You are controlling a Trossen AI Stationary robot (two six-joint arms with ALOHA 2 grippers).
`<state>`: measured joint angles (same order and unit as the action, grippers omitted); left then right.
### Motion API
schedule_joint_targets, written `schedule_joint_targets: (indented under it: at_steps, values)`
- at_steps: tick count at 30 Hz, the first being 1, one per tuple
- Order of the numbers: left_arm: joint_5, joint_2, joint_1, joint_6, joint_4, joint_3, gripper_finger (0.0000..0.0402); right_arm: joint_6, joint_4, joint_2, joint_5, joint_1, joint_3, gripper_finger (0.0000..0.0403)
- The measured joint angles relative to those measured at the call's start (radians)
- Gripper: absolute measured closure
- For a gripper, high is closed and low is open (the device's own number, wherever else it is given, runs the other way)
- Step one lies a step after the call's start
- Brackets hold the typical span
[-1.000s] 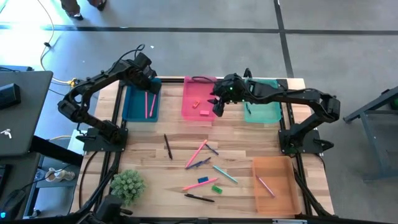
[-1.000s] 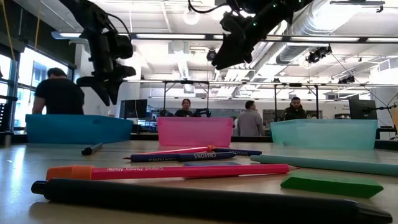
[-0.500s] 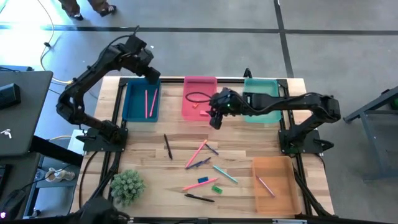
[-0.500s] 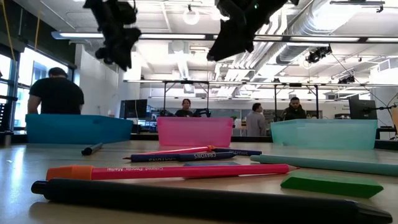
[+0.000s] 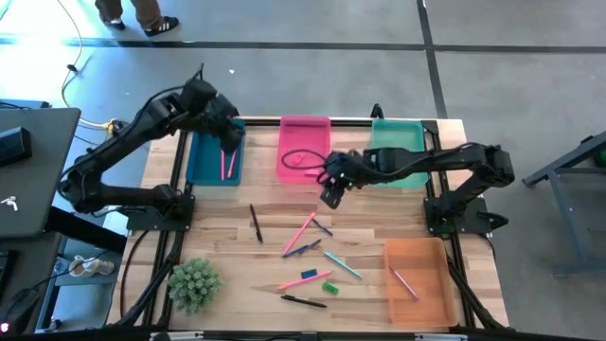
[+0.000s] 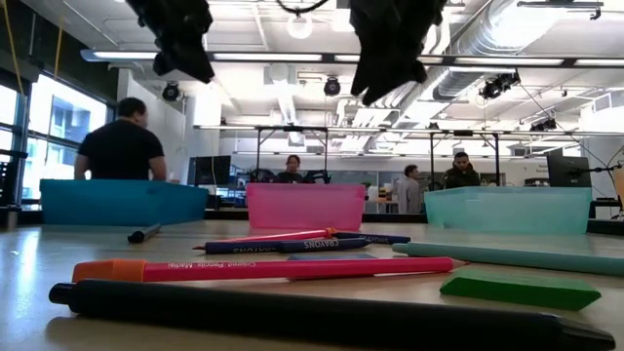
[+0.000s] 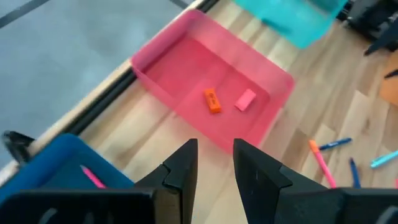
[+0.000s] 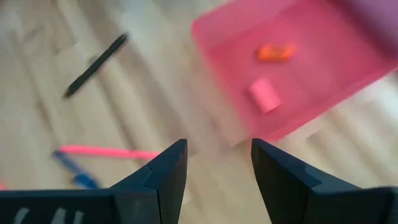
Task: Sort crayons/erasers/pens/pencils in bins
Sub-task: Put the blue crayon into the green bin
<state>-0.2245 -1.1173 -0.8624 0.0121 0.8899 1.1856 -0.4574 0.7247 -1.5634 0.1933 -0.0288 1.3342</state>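
Four bins stand on the table: dark blue, pink, teal along the far edge, orange at the near right. An orange eraser and a pink eraser lie on the pink bin's floor. A blue eraser and a green eraser lie loose among pens, pencils and crayons on the table. My left gripper hangs open and empty high above the blue bin. My right gripper is open and empty above the pink bin's near edge.
Two pink sticks lie in the blue bin, one in the orange bin. A black pen lies left of the pile, another near the front edge. A small green plant stands at the near left. People move in the room behind.
My left gripper has risen well above the blue bin and turned about. My right gripper has gone from over the pink bin toward the table's near edge, to just past that bin's near rim, and has rolled. Nothing on the table has moved.
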Motion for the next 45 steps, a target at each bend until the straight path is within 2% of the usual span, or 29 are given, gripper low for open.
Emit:
schedule_joint_targets:
  at_steps: [7,15,33,45]
  values:
    - [-0.002,0.065,0.061,0.048,-0.026,-0.100,0.0312,-0.155,0.020,-0.097,-0.116,0.073,0.000,0.0231]
    - [-0.001,0.068,0.066,0.063,-0.022,-0.120,0.0312,-0.313,0.019,-0.201,-0.194,0.116,0.000,0.0231]
    - [0.004,0.067,0.066,0.029,-0.021,-0.120,0.0312,-0.444,0.002,-0.328,-0.177,0.156,0.000,0.0232]
    - [0.026,0.067,0.066,0.028,-0.019,-0.120,0.0312,-0.435,-0.051,-0.378,-0.171,0.169,0.000,0.0273]
